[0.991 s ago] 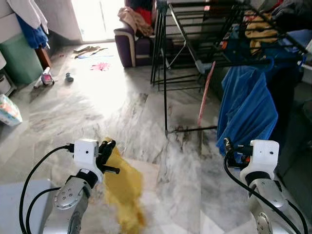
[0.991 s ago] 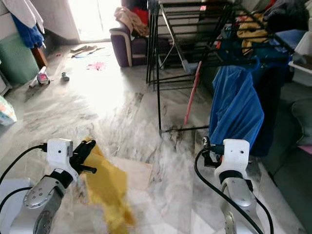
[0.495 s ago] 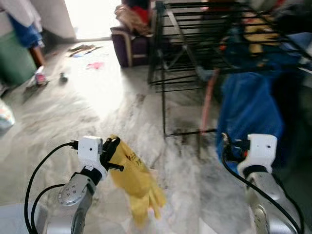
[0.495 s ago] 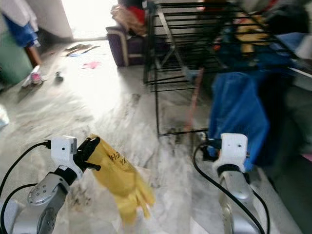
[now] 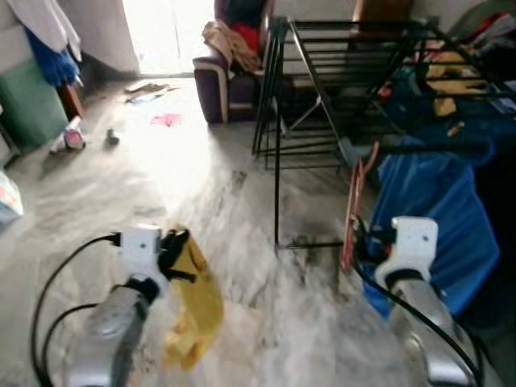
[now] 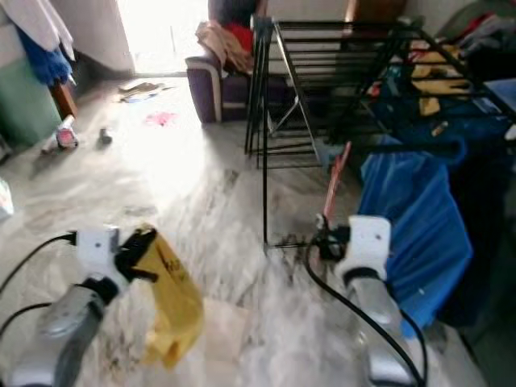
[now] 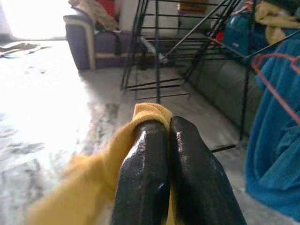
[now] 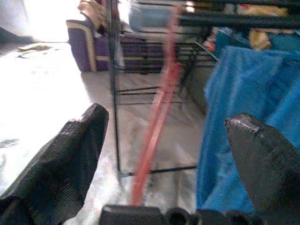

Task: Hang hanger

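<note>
Already the left gripper point(image 7: 164, 164) pinches a yellow cloth point(image 5: 197, 302) shut, while the right gripper point(image 8: 164, 164), spread wide, has a red hanger point(image 8: 157, 117) between its fingers ungrasped, so it may slip away.

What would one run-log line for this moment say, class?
left gripper: shut on yellow cloth | right gripper: open, red hanger ahead | drying rack: beyond | hanger hung
</note>
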`<state>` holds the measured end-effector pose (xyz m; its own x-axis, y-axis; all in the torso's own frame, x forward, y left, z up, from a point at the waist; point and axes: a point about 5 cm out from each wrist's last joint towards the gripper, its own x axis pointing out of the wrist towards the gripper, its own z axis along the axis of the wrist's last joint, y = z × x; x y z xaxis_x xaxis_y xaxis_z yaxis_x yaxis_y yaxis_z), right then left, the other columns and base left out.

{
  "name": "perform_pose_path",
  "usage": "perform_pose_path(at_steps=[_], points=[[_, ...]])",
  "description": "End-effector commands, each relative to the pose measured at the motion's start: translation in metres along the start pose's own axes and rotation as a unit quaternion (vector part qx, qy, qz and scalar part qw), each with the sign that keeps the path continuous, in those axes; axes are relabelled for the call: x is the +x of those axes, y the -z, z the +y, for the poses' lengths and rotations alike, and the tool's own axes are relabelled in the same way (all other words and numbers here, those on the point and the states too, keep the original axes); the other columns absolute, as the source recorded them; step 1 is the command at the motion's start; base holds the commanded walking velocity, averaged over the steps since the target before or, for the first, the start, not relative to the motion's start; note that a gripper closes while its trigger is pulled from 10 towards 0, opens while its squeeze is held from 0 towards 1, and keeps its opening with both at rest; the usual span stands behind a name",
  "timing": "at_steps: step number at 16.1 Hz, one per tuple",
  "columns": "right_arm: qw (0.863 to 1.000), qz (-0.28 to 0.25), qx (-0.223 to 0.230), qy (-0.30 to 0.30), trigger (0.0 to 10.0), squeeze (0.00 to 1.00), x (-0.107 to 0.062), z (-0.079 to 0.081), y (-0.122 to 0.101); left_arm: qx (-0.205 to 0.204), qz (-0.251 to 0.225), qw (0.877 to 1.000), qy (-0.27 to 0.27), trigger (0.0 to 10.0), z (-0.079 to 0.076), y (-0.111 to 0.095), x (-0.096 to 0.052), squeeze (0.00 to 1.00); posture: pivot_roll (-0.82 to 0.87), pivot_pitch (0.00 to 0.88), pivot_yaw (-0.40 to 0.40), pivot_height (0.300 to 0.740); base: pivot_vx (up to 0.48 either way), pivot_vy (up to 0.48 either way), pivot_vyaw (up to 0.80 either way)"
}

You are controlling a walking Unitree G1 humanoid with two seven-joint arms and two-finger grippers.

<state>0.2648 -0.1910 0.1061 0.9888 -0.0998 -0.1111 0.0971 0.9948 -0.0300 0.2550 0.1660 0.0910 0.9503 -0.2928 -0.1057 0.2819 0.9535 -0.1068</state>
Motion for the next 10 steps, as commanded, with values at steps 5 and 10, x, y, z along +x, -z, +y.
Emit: perform_pose_path(at_steps=[5, 10], points=[[1.0, 0.009, -0.006, 0.019, 10.0, 0.0, -0.0003, -0.0097, 0.0038, 0.006, -0.026, 0.999, 0.025, 10.0, -0.0112, -0.0121, 0.0059, 0.0, 0.0, 0.013, 0.003, 0.74, 0.445, 0.0, 0.0], [1.0, 0.03, -0.002, -0.007, 10.0, 0.0, -0.001, -0.002, 0.011, -0.001, -0.015, 1.0, 0.01, 10.0, -0.01, -0.0098, 0.0063, 0.0, 0.01, 0.016, 0.001, 0.74, 0.174, 0.0, 0.0]])
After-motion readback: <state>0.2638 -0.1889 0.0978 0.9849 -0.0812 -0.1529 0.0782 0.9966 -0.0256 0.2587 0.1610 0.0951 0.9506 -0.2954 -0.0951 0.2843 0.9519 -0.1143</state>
